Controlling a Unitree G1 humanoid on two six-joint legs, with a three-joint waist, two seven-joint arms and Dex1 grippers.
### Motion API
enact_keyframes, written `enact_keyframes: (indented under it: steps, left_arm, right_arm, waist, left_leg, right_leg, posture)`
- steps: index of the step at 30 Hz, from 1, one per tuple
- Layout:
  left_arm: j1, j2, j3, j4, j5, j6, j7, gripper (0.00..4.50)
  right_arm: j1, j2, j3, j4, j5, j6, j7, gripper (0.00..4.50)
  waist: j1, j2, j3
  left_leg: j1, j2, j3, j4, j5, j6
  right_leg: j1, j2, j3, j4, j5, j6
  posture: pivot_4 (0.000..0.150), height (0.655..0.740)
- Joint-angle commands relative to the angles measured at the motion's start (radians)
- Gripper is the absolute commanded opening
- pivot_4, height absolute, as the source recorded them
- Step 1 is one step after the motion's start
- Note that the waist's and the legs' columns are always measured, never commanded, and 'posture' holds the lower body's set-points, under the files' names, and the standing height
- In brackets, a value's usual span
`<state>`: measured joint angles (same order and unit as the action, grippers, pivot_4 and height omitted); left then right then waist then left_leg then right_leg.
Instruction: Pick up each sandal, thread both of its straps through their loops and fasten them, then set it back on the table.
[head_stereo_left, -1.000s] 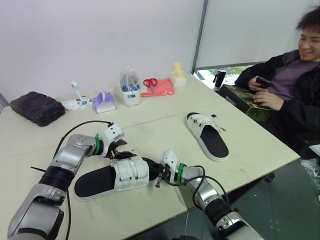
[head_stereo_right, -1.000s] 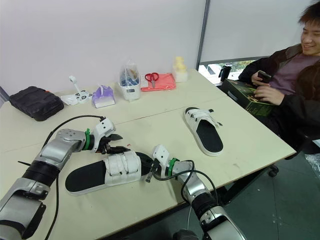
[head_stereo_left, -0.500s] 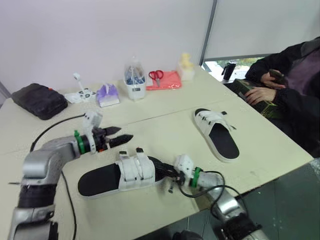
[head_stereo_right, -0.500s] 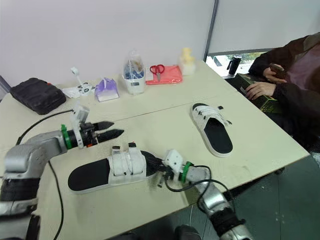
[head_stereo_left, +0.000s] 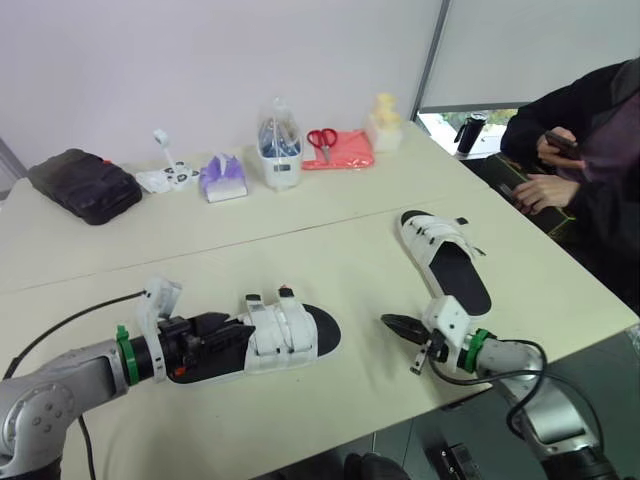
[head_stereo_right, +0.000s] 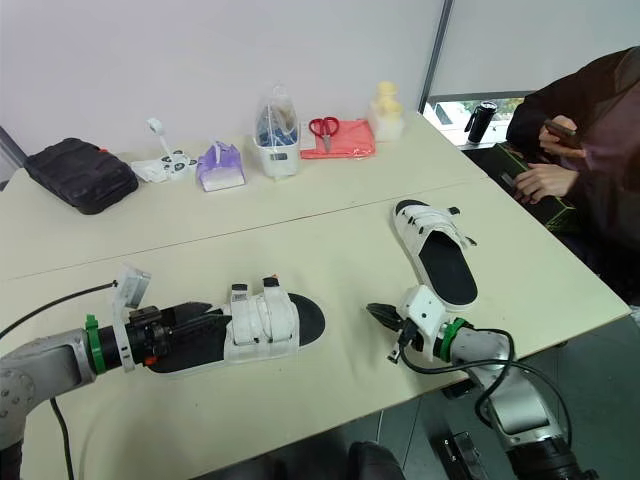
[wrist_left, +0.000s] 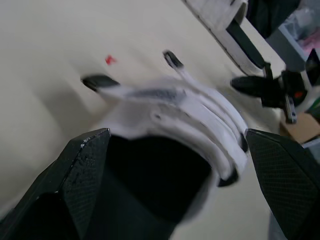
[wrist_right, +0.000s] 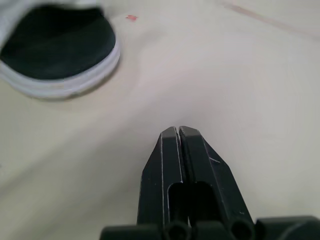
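The near sandal (head_stereo_left: 275, 335) lies flat on the table (head_stereo_left: 330, 230) at about 7 o'clock from the table's middle, heel toward 9 o'clock and toe toward 3. The second sandal (head_stereo_left: 447, 262) lies well apart at about 4 o'clock. The left gripper (head_stereo_left: 228, 338) sits at the near sandal's heel with its fingers (wrist_left: 85, 165) spread wide, one on each side of the black footbed. The right gripper (head_stereo_left: 390, 324) hovers low over bare table at the sandal's 3 o'clock, between the two sandals, its fingers (wrist_right: 180, 150) pressed together on nothing.

The step in hand looks like taking up the near sandal. To do it well, the left gripper should close squarely across the heel so the sole cannot twist. It should then lift enough for the right gripper to open and reach the two strap ends (head_stereo_left: 268, 296), which stand up along the sandal's 12 o'clock edge. The straps would best be worked one at a time, with the heel grip kept firm against the pull.

I cannot tell whether the left fingers already touch the sole. The loops cannot be made out, so it is unclear how far either strap is threaded. The second sandal's fastenings are too small to judge. A person's hand (head_stereo_left: 540, 190) shows at 2 o'clock, and most of that person is cut off at the edge.
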<state>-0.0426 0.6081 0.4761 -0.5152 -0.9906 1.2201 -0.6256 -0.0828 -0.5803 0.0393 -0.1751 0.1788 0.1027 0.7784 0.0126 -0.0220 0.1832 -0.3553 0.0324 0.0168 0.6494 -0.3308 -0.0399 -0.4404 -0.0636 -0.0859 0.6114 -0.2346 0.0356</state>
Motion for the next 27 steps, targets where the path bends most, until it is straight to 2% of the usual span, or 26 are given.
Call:
enact_keyframes:
  steps: [1, 6, 14, 17, 24, 27]
  left_arm:
    - [0.031, 0.005, 0.033, -0.034, -0.061, -0.007, 0.024, 4.48]
    - [0.038, -0.014, -0.037, -0.008, -0.066, -0.044, 0.041, 4.48]
    - [-0.088, -0.085, -0.214, 0.146, -0.006, -0.109, 0.032, 4.48]
    - [-0.117, -0.11, -0.267, 0.194, 0.018, -0.139, 0.013, 3.62]
    - [-0.145, -0.137, -0.315, 0.217, 0.016, -0.168, -0.004, 0.14]
    - [-0.194, -0.179, -0.302, 0.22, -0.014, -0.172, 0.026, 0.06]
  right_arm:
    - [0.015, -0.025, -0.054, -0.103, 0.044, 0.048, -0.005, 0.0]
    - [0.045, -0.044, -0.1, -0.219, 0.073, 0.136, -0.036, 0.0]
    - [0.093, -0.037, -0.115, -0.324, 0.085, 0.221, -0.079, 0.0]
    - [0.133, -0.045, -0.137, -0.379, 0.094, 0.249, -0.088, 0.0]
    - [0.182, -0.045, -0.154, -0.459, 0.105, 0.301, -0.108, 0.0]
    - [0.157, -0.027, -0.166, -0.476, 0.138, 0.346, -0.131, 0.0]
  waist:
    - [0.0, 0.001, 0.0]
    - [0.001, 0.001, 0.0]
    - [0.0, 0.0, 0.001]
    - [0.0, 0.0, 0.001]
    - [0.001, 0.0, 0.0]
    - [0.001, 0.0, 0.0]
  left_leg:
    - [0.0, 0.0, 0.0, 0.0, 0.0, 0.0]
    - [0.0, 0.0, 0.0, 0.001, 0.0, 0.0]
    - [0.0, -0.003, 0.002, 0.004, 0.0, 0.0]
    - [0.0, -0.003, 0.003, 0.004, 0.0, 0.001]
    - [0.001, -0.002, 0.003, 0.006, 0.0, 0.001]
    - [0.0, -0.002, 0.003, 0.011, 0.0, 0.001]
  right_leg:
    - [0.0, 0.0, 0.0, 0.0, 0.0, 0.0]
    - [0.0, 0.001, 0.0, 0.001, 0.0, 0.0]
    - [0.002, 0.001, 0.0, 0.001, 0.0, -0.001]
    - [0.002, 0.002, 0.0, 0.002, 0.001, -0.001]
    - [0.002, 0.003, 0.0, 0.004, 0.001, -0.001]
    - [0.003, 0.003, 0.0, 0.006, 0.001, -0.001]
  posture:
    - [0.15, 0.74]
    - [0.15, 0.74]
    - [0.15, 0.74]
    - [0.15, 0.74]
    - [0.15, 0.74]
    - [0.15, 0.74]
